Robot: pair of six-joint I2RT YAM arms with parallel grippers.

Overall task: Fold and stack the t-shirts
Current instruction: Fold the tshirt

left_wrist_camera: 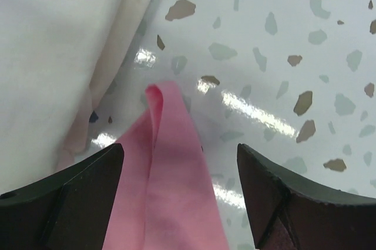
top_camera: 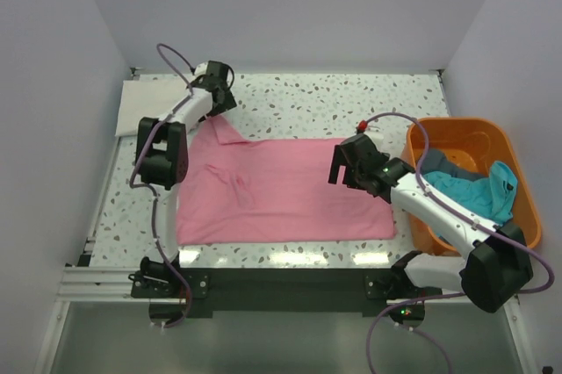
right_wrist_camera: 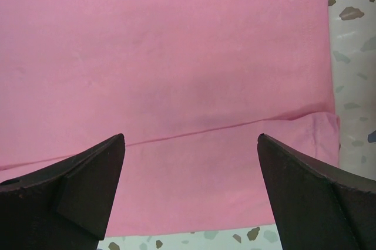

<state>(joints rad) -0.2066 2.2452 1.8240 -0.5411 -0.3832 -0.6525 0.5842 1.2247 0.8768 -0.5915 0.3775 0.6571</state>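
The pink t-shirt lies spread flat mid-table. My left gripper is open at its far left corner; in the left wrist view a narrow pink sleeve tip lies between the spread jaws, not pinched. My right gripper is open over the shirt's right part; in the right wrist view pink cloth with a hem fold fills the space between the fingers. The white t-shirt lies folded at the far left and also shows in the left wrist view. The teal shirt and the grey shirt lie in the basket.
The orange plastic basket stands at the table's right side, close behind my right arm. White walls enclose the speckled table on three sides. A black rail runs along the near edge.
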